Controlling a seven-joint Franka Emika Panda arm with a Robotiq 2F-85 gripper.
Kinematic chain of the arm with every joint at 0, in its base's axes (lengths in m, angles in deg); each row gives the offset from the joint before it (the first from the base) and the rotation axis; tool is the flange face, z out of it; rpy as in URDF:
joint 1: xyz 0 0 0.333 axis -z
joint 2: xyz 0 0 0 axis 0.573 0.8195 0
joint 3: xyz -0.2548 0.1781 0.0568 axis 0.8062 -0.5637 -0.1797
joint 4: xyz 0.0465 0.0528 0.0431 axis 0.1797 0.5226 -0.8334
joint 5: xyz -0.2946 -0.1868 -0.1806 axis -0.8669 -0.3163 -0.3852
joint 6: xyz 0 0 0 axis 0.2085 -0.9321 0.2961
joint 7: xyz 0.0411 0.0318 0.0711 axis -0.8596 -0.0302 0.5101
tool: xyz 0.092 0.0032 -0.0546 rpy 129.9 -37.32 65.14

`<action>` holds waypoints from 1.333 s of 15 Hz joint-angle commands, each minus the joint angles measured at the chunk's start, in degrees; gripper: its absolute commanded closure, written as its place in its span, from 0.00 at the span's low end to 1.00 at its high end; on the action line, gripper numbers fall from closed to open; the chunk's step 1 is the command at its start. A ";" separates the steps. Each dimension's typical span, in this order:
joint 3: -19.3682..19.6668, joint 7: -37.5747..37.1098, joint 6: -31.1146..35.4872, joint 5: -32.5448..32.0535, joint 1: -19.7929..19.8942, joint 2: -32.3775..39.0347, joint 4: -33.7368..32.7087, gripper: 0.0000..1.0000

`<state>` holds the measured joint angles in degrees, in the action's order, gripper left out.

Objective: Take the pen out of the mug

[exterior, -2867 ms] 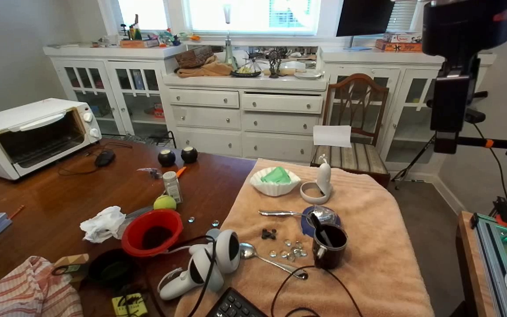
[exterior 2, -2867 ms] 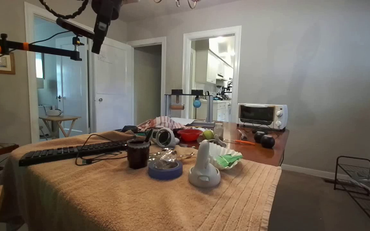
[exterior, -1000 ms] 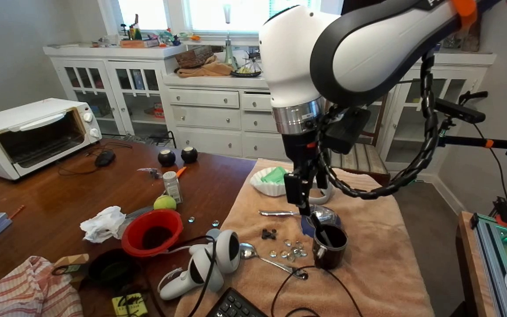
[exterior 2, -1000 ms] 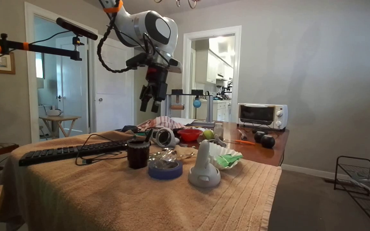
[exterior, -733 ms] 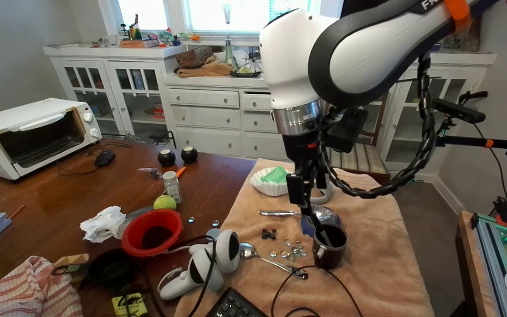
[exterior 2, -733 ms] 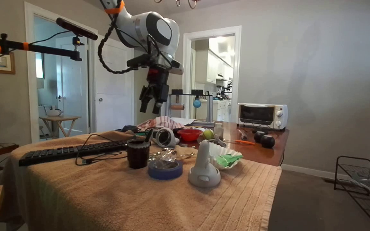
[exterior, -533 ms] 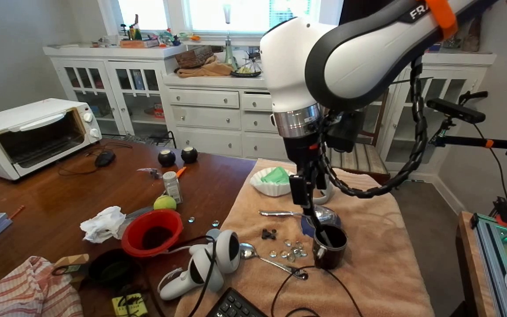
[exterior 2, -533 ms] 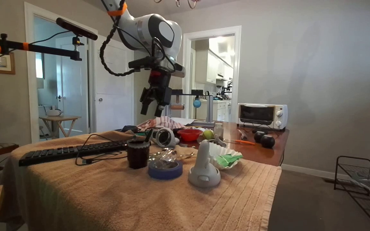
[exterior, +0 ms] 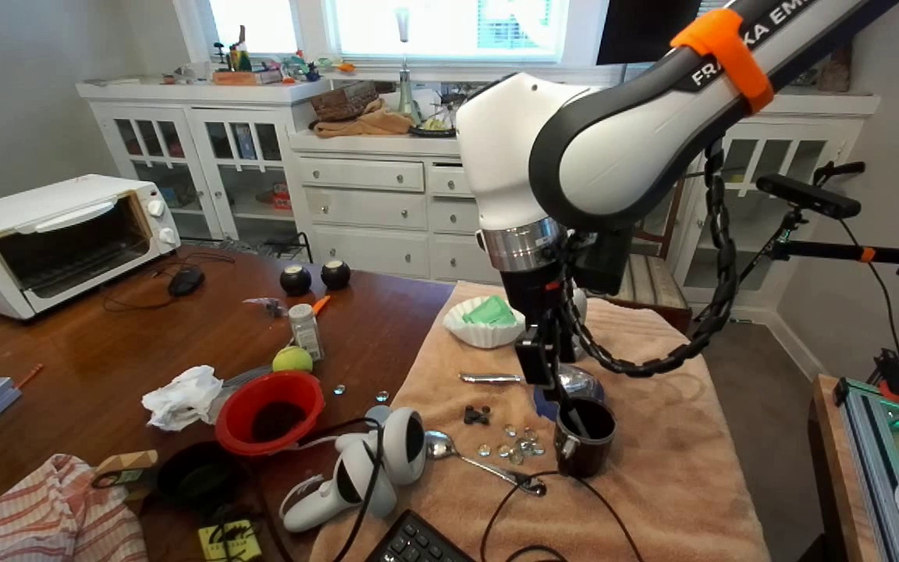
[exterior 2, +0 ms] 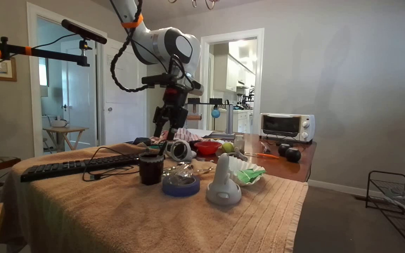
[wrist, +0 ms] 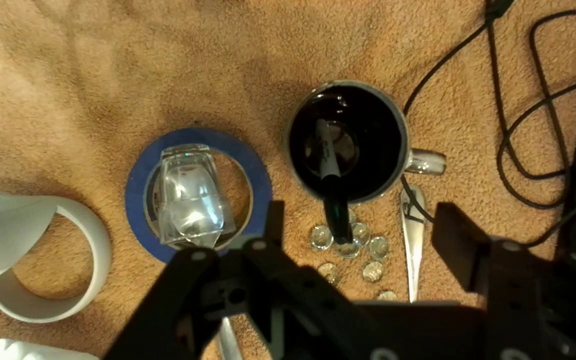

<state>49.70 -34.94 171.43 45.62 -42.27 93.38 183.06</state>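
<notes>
Two dark fingers [wrist: 458,245] of the hand [wrist: 365,232] stand well apart in the lower half of the wrist view, with nothing gripped between them. Left of the middle of their gap shows the dark upper end of the pen [wrist: 333,182]; in an exterior view the fingertips [exterior 2: 170,135] look close to that end, but whether they reach its height I cannot tell. The pen leans inside the mug [wrist: 380,145] at the upper centre of the wrist view, its pale part down within and its dark end jutting over the rim towards the bottom of the frame.

Probably the step in hand is lining up for a grasp, the pen not yet lifted. The slant is what I would watch: if the fingers come together off-centre, the one at frame left would likely meet the pen first and roll it along the rim. A grip on only the very end could slip; a sideways pull, across the lean, could drag the mug over.

That same finger appears near the blue tape roll [wrist: 137,190] at left of centre and the clear object [wrist: 195,210] resting on or in it, so too low a descent might knock them. Clear beads [wrist: 321,237] show around the pen's end, and a black cable [wrist: 548,100] loops at upper right, all on a towel [exterior 2: 153,218] over the table [exterior: 387,328].
</notes>
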 commanded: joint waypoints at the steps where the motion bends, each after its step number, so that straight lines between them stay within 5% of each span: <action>1: 0.51 1.51 3.02 -0.15 -0.73 2.32 -0.33 0.36; 3: 0.49 2.24 3.67 -0.19 -0.78 3.03 -0.55 0.35; 5: 0.51 2.65 3.63 -0.56 -0.94 3.45 -0.68 0.45; 10: 0.62 3.86 3.30 -2.00 -1.22 3.29 -0.78 0.81; 13: 0.67 4.26 3.30 -2.63 -1.30 3.21 -0.95 0.76; 16: 0.57 5.29 2.53 -2.85 -1.25 2.41 -0.90 0.98; 20: 0.45 5.05 -1.26 -1.70 -1.03 -0.34 -1.67 0.96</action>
<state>49.73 -30.33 173.61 44.03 -42.87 95.33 182.07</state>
